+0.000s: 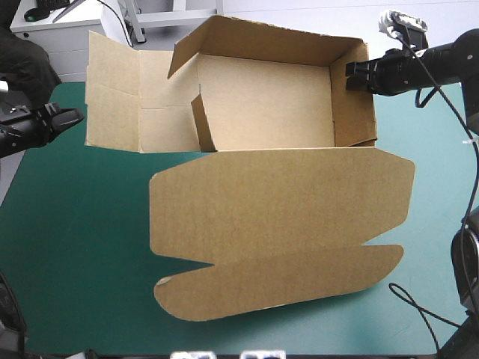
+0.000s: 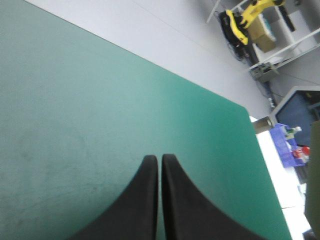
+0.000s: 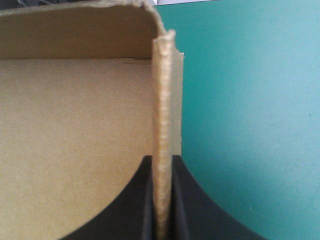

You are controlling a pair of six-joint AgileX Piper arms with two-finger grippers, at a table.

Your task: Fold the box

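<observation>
The flat lid of the box (image 1: 281, 206) is hanging nearest, over the middle of the teal-green worktop (image 1: 67, 262), with its open tray behind. The right hand (image 1: 352, 76) is clamping the tray's right wall. The left hand (image 2: 159, 159), fingers pressed together, is hovering, it seems, near the worktop's left edge.
</observation>
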